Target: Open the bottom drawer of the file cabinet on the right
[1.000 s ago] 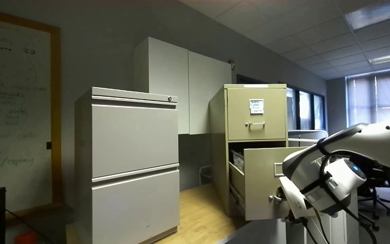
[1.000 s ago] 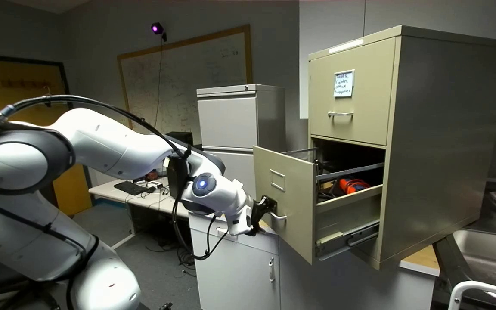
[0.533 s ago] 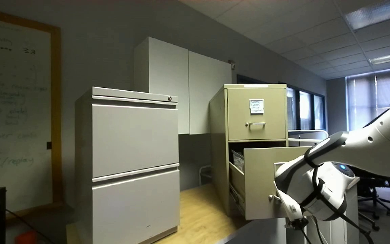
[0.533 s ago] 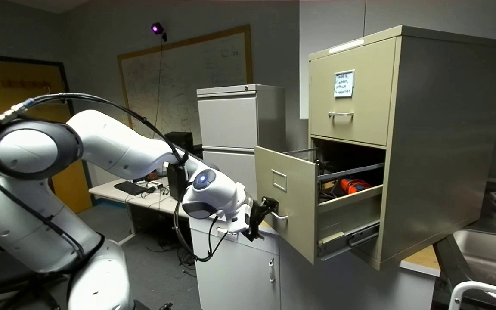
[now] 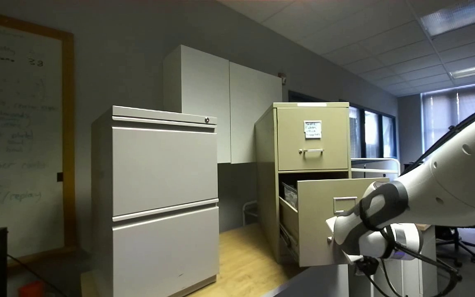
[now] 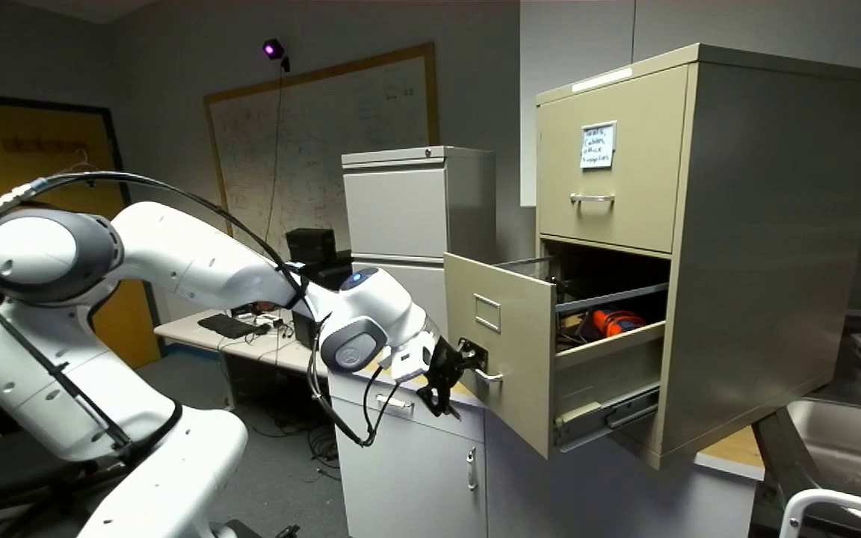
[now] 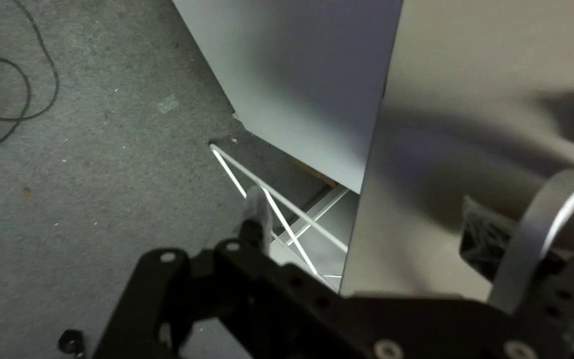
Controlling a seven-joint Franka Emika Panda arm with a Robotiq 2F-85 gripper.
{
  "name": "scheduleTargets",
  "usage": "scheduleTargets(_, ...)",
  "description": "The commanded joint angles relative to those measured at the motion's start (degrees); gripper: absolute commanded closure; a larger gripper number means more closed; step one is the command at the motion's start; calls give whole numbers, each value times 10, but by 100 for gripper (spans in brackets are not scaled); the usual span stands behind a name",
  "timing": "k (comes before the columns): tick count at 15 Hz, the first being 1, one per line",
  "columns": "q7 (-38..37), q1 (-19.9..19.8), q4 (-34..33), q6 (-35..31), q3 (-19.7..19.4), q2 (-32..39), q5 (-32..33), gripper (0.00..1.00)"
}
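Observation:
The narrow beige file cabinet (image 5: 265,177) shows in both exterior views (image 6: 767,246). Its bottom drawer (image 5: 316,218) is pulled well out, and its flat front (image 6: 509,336) faces my arm. The front also fills the right of the wrist view (image 7: 416,199). My gripper (image 6: 464,379) is at the drawer's metal handle (image 6: 489,376). In the wrist view the gripper (image 7: 366,214) has its fingers wide apart. One finger is behind the curved handle (image 7: 528,244), between it and the drawer front. The other finger is out over the floor. Nothing is between the fingertips. In an exterior view the arm hides the gripper.
The closed upper drawer (image 5: 312,136) has a label and a handle. A grey cabinet (image 5: 165,173) stands beside on the wooden top (image 5: 245,255). White base cabinets (image 6: 415,456) are below. An orange tool (image 6: 617,322) lies inside the open drawer. A sink (image 6: 849,437) is nearby.
The arm's wrist has turned and the gripper has tilted, staying at the handle. The bottom drawer has shifted very slightly inward. The cabinet has not moved.

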State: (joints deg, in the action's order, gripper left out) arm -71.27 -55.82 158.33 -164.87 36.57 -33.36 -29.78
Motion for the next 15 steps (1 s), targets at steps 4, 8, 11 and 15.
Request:
scheduleTargets(4, -192, 63, 11, 269, -80, -164, 204, 0)
scheduleTargets(8, -268, 118, -22, 400, -139, -205, 284, 0)
scheduleTargets(11, -311, 143, -51, 448, -164, -211, 330, 0)
scheduleTargets(15, -316, 192, -70, 473, -206, -203, 368, 0)
